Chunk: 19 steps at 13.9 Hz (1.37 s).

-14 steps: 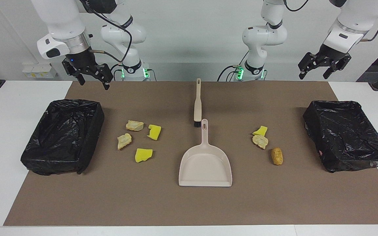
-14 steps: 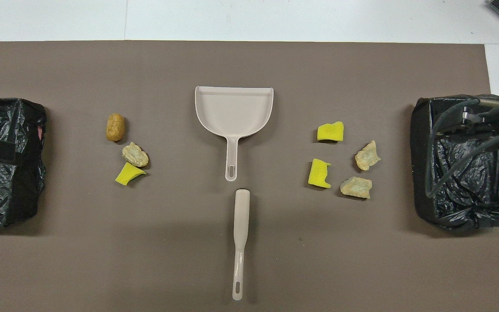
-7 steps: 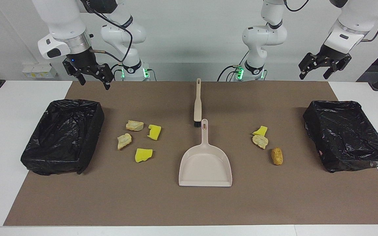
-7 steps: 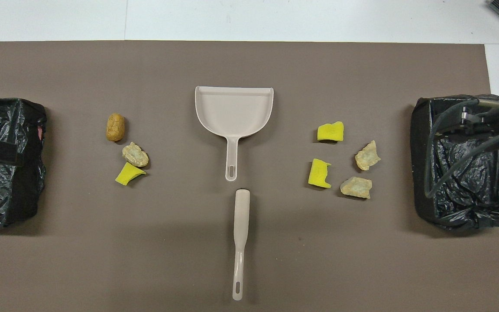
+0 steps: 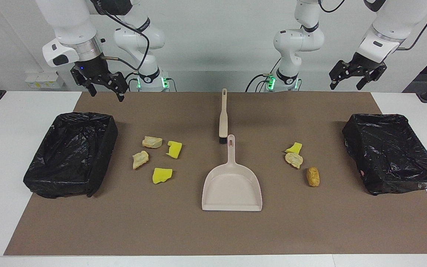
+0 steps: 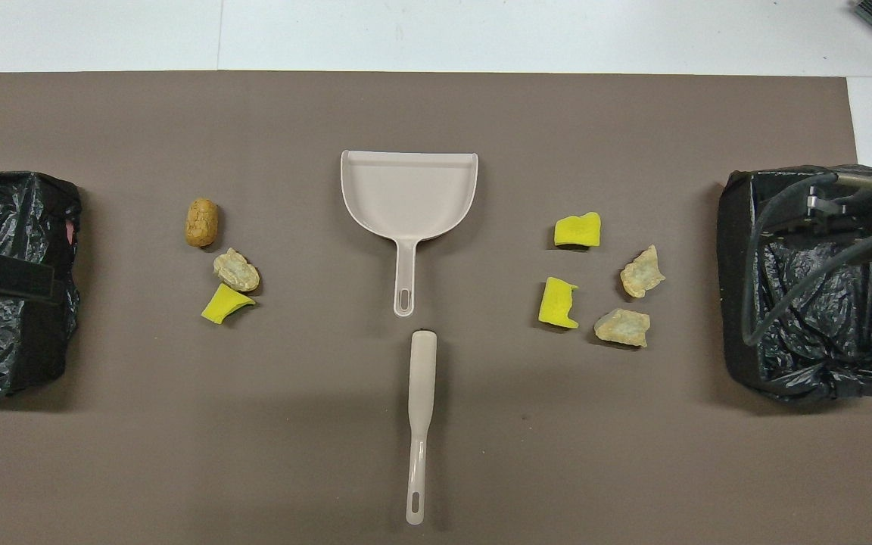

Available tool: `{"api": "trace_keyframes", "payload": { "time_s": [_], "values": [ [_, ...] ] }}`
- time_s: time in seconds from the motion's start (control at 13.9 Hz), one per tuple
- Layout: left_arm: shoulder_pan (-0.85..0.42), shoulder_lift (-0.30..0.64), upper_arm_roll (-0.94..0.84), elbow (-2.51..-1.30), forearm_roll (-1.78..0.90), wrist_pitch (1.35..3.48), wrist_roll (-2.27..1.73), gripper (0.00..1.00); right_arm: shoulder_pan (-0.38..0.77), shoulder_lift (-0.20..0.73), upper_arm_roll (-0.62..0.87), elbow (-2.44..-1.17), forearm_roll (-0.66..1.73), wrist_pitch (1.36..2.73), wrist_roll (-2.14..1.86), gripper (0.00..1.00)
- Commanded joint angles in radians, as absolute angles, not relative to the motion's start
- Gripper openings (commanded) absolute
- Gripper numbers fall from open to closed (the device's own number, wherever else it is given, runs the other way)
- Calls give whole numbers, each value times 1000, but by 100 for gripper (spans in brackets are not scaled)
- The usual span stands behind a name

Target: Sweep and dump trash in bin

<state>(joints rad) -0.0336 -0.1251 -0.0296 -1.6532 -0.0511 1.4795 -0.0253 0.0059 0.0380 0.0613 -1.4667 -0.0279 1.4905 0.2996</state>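
- A robotics lab, not a home or a shop: two white robot arms [image 5: 139,33] stand bolted at one edge of a white desk [image 5: 9,111], green status lights glowing at their bases.
- Black cables [image 5: 132,33] run in the open along the arms.
- A plain brown mat [image 5: 213,230] covers the desk like a staged work area, with items laid out symmetrically on it.
- The wall [image 5: 213,44] by the arms is bare and pale, with a socket strip [image 5: 43,79] mounted low toward the right arm's end.
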Motion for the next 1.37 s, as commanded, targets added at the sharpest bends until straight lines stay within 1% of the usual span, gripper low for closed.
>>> {"api": "trace_keyframes", "payload": {
  "time_s": [0.0,0.14,0.29,0.43,0.58,0.65,0.79,1.01,1.08,1.22,1.29],
  "values": [
    [-82,-198,-26,-1768,-66,1514,-35,100,-9,20,64,-1491,-9,1499,273,100],
    [-142,-271,-28,-1880,-66,1520,-35,100,-8,23,66,-1489,-11,1517,273,100],
    [-228,-336,-28,-1986,-66,1543,-64,100,8,29,71,-1488,-12,1546,278,100],
    [-320,-345,-28,-2037,-66,1590,-202,100,24,44,81,-1485,-23,1568,287,100],
    [-443,-344,-28,-2087,-80,1676,-351,100,80,83,81,-1482,-31,1626,305,100],
    [-493,-342,-28,-2120,-109,1721,-407,100,98,106,81,-1480,-31,1643,328,100],
    [-605,-344,-28,-2192,-123,1829,-507,100,162,188,81,-1428,-32,1696,398,100],
    [-747,-325,-28,-2285,-123,1986,-635,100,248,306,80,-1385,-32,1788,457,100],
    [-788,-305,-28,-2328,-123,2058,-670,100,285,342,81,-1365,-34,1817,504,100],
    [-866,-205,-26,-2358,-123,2164,-719,100,340,406,81,-1329,-34,1861,584,100],
    [-876,-181,-26,-2362,-123,2174,-753,100,369,443,80,-1301,-34,1870,603,100]
  ]
}}
